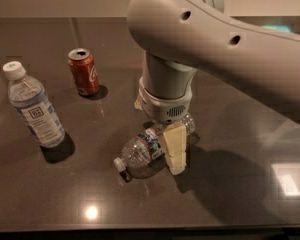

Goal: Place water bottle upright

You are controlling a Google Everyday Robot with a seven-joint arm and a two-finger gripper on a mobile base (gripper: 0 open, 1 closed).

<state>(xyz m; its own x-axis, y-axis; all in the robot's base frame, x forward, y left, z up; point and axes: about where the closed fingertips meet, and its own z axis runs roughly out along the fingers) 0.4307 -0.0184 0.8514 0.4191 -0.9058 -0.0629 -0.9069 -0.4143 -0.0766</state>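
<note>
A dark grey, glossy table [230,204] fills the view, and everything here is placed from the clear ribbed plastic water bottle [142,151], which lies on its side on the table a little left of the middle and towards the near edge.

Above the water bottle, a thick pale grey robot arm [215,39] comes in from the upper right and bends straight down over it. Its round wrist section hangs directly above the bottle's base end.

Under that wrist, the gripper [167,146] is down at the water bottle. Its cream-coloured lower part stands in front of the base half of the bottle and stops just above the table. It overlaps the bottle's side. The gripper is set wide open, and it does not have hold of the bottle.

Well to the left of the water bottle, a bluish bottle [37,114] of clear plastic stands upright, with a white cap and a large white label bearing a dark square logo.

The water bottle points its small white cap [119,164] towards the near left. A narrow red-edged label band [152,143] circles its middle, just beside the gripper.

Behind the water bottle and to its left, a red metal soda can [84,72] stands upright, apart from both bottles.
</note>
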